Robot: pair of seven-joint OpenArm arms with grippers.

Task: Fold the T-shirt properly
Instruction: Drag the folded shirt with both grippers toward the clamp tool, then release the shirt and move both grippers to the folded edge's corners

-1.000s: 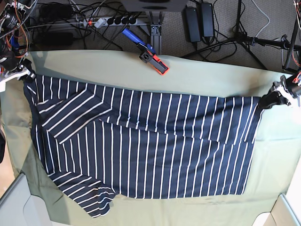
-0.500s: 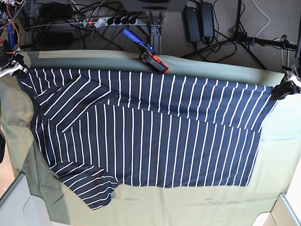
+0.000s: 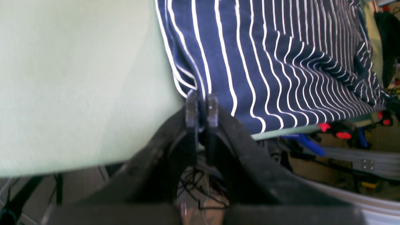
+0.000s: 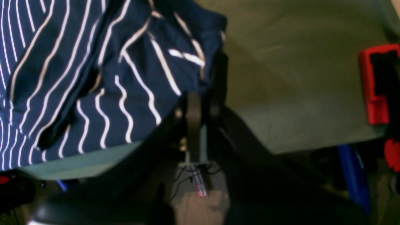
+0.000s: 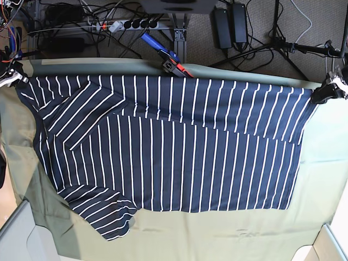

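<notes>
One pale green cloth (image 5: 326, 163) covers table, cables (image 5: 109, 22) behind.

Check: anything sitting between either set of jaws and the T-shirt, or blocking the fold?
No. Both the left gripper and right gripper are shut directly on the T-shirt, at its far corners. The only nearby objects are two clamps at the table's far edge, with the stretched edge reaching one of them.
</notes>
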